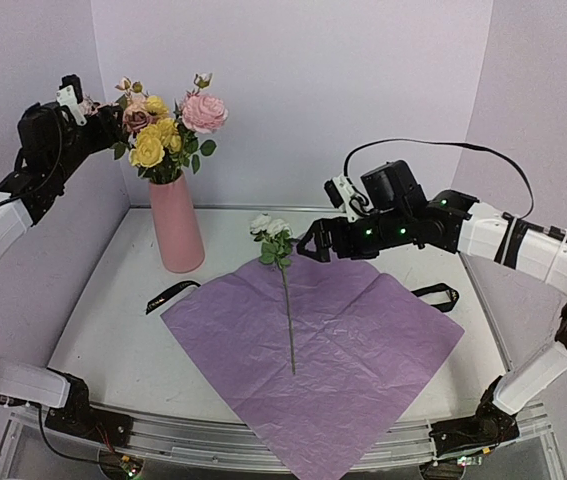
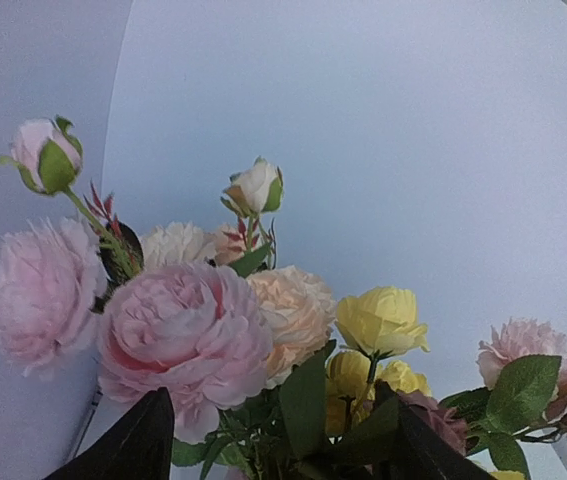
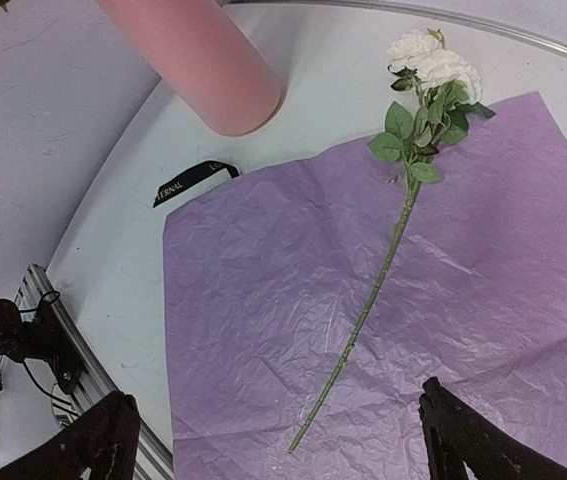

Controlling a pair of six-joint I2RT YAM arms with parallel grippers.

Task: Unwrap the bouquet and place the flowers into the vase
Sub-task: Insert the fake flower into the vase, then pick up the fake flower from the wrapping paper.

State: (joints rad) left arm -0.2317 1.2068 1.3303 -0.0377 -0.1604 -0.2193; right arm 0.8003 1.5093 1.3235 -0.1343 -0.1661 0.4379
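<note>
**Left gripper parted among the vase blooms, right gripper wide over the lone stem**

Left gripper sits high at the far left, its fingers spread apart with green leaves and stems between them. I cannot tell whether either finger touches the foliage. Just ahead of it, the flowers stand bunched in the vase: pink, cream and yellow heads with two closed buds above.

Right gripper hangs over the middle of the table with its jaws at full spread and nothing in them. Below it and slightly to the left lies a single white-bloomed stem. Its heads point to the far side and its cut end to the near side.

That stem rests on the paper sheet, a crinkled lilac square opened flat, one corner hanging over the near rail. A black ribbon lies on the table just beside the sheet's left corner, near the foot of the vase. A black loop lies by the sheet's right edge.

The table is white, with a raised lip. Plain pale walls close it in on the left, far and right sides.
</note>
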